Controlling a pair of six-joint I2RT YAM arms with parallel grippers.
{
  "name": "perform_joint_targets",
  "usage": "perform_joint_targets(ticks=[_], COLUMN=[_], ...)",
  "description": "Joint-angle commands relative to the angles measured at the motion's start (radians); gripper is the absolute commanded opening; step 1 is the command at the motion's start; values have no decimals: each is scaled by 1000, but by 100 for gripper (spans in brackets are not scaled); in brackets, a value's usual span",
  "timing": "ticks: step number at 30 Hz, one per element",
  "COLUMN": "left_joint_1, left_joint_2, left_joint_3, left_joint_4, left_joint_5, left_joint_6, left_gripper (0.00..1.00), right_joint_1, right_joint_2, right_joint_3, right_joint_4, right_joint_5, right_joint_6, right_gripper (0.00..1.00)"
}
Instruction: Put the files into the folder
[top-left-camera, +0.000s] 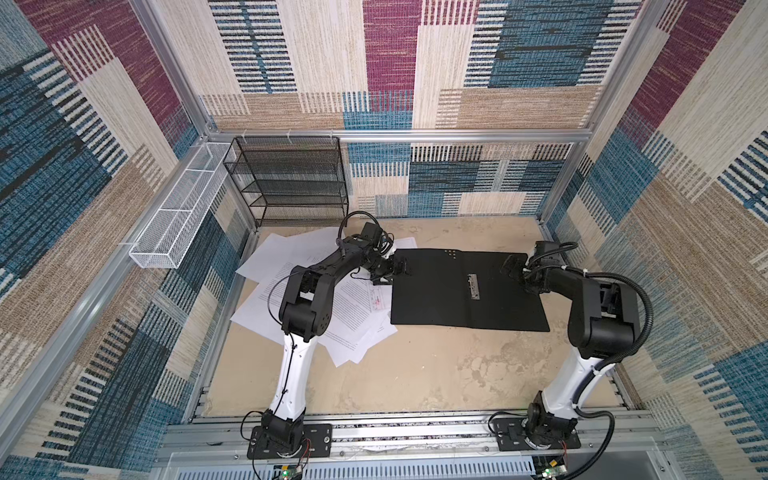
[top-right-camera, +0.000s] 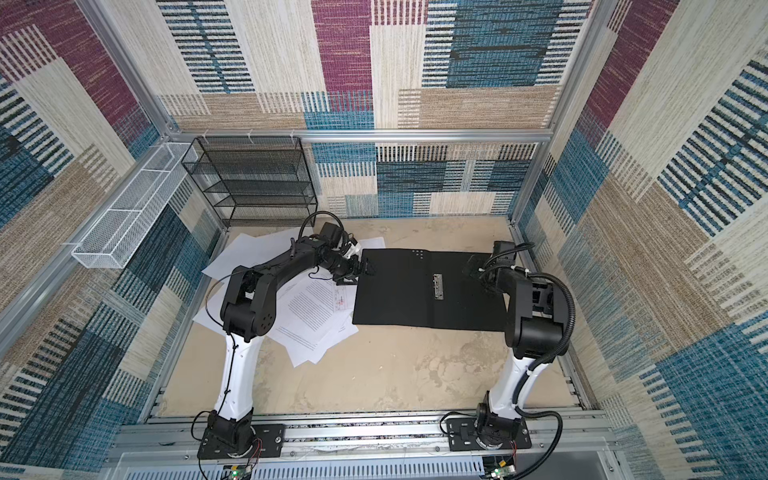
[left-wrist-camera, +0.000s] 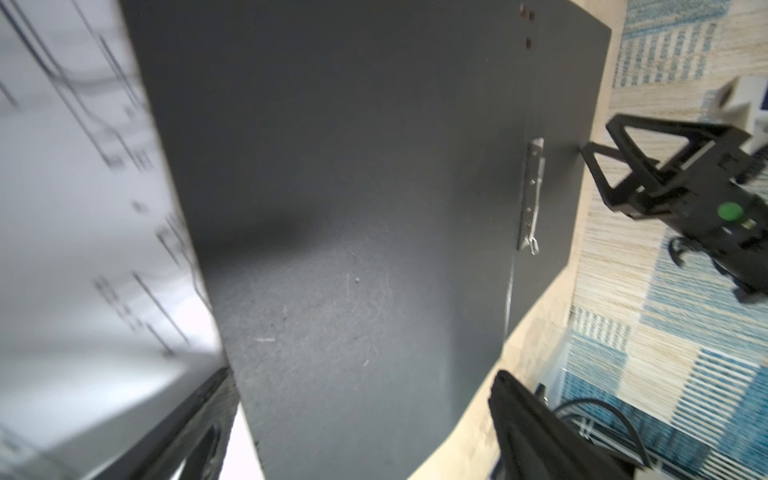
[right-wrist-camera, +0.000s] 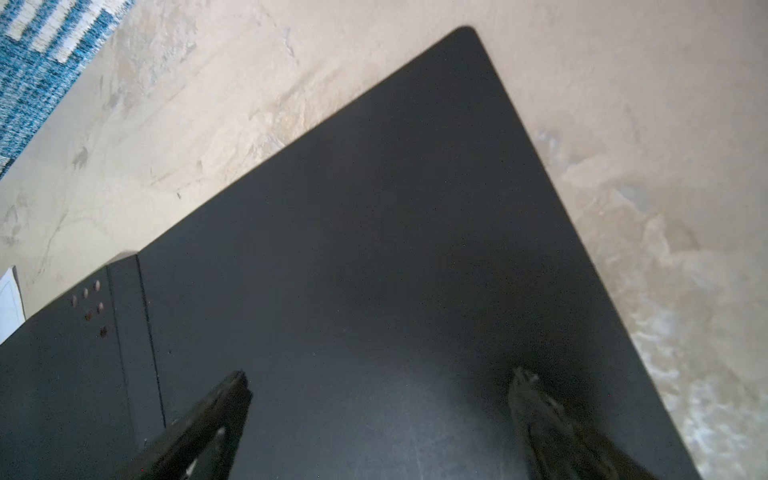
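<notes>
The folder lies spread open and flat on the table, black inside up, with a metal clip by its spine. The files, white sheets, some printed, lie scattered to its left, partly under my left arm. My left gripper is open at the folder's far-left corner, the folder showing between its fingers and the files beside it. My right gripper is open just above the right flap, holding nothing.
A black wire-mesh rack stands at the back left. A white mesh basket hangs on the left wall. Bare beige table lies in front of the folder. Patterned walls enclose the cell.
</notes>
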Motion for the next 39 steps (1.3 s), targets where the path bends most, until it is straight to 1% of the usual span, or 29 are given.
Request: perform_joint_targets(ticks=[1,6,8,13,16,19,20,21,22,24,25,26,29,32,35,38,39], left_joint_1=[-15,-48,-68,-87,-86,-90,-95,-105,-120,-153,-166,-176,-201,-220,-229,-232,-231], left_joint_2=[-69,-168,-210,-331,-388,-434,-445,-450,-446,-409,-374,-345,-231,-102,-15,8,14], left_joint_3=[-82,-267,-341,-525,-580,-616,-612,-589,-548,-453,-401,-363,-226,-72,15,19,10], left_joint_4=[97,184,222,331,313,310,295,251,196,111,83,78,54,5,-22,-31,-34], left_joint_5=[95,100,96,70,32,37,28,8,-24,-72,-73,-70,-72,-70,-58,-71,-72], left_joint_6=[-59,-108,-127,-209,-206,-216,-205,-175,-135,-77,-66,-65,-69,-61,-67,-69,-72], left_gripper=[94,94,93,93,93,93,93,93,93,93,93,93,92,91,88,86,84], right_joint_1=[2,3,3,13,16,14,15,20,41,135,185,216,264,327,398,450,458], right_joint_2=[-11,-83,-126,-263,-340,-378,-380,-382,-399,-444,-456,-457,-447,-462,-454,-448,-443], right_joint_3=[-64,-190,-248,-370,-428,-427,-412,-386,-363,-321,-302,-289,-283,-308,-318,-327,-332], right_joint_4=[-133,-96,-70,-54,-54,-79,-85,-101,-114,-145,-161,-173,-197,-200,-209,-216,-220], right_joint_5=[-106,-183,-226,-269,-258,-208,-198,-181,-151,-53,-33,-36,-82,-105,-123,-109,-95], right_joint_6=[44,83,105,172,201,186,176,160,143,123,121,125,153,172,187,195,198], right_gripper=[100,100,100,100,100,100,100,95,88,85,84,83,61,47,36,34,31])
